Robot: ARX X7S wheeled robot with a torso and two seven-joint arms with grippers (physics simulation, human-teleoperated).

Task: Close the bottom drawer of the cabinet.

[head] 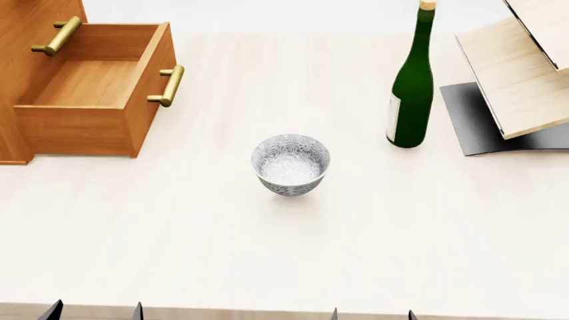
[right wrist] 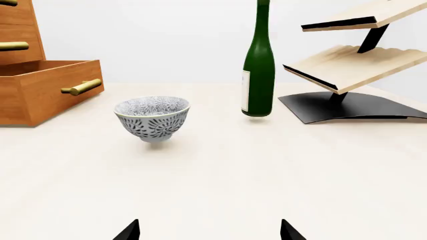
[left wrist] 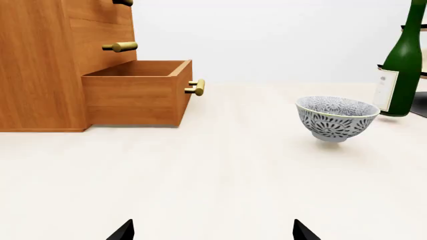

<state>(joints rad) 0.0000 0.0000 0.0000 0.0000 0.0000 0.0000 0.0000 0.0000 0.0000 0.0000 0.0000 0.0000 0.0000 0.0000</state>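
Tabletop (head: 374, 220): pale, matte, faint wood grain, flat.

Cabinet (left wrist: 40, 65): boxy, orange-brown wood grain, standing at the left rear of the tabletop in the head view. Brass cylindrical bar handles down the front.

Bottom drawer (head: 89, 100): shallow open-topped wood box, pulled well out of the cabinet, interior bare. Brass bar handle (head: 170, 85) on its plain front, held on two short posts.

Shelf stand (right wrist: 347, 65): pale tilted wooden boards on a dark curved base, at the right rear.

Bottle (head: 412, 87): dark green glass, tall slim neck, pale label, upright, just beside the stand base.

Bowl (head: 291, 164): small, round, footed, grey-white with a dense lace-like pattern, between drawer and bottle, apart from both.

Left hand (left wrist: 212, 232): only two dark fingertips visible at the frame edge, spread wide apart, nothing between them, touching nothing. Well apart from the drawer.

Right hand (right wrist: 208, 231): same condition; fingertips wide apart, nothing held.
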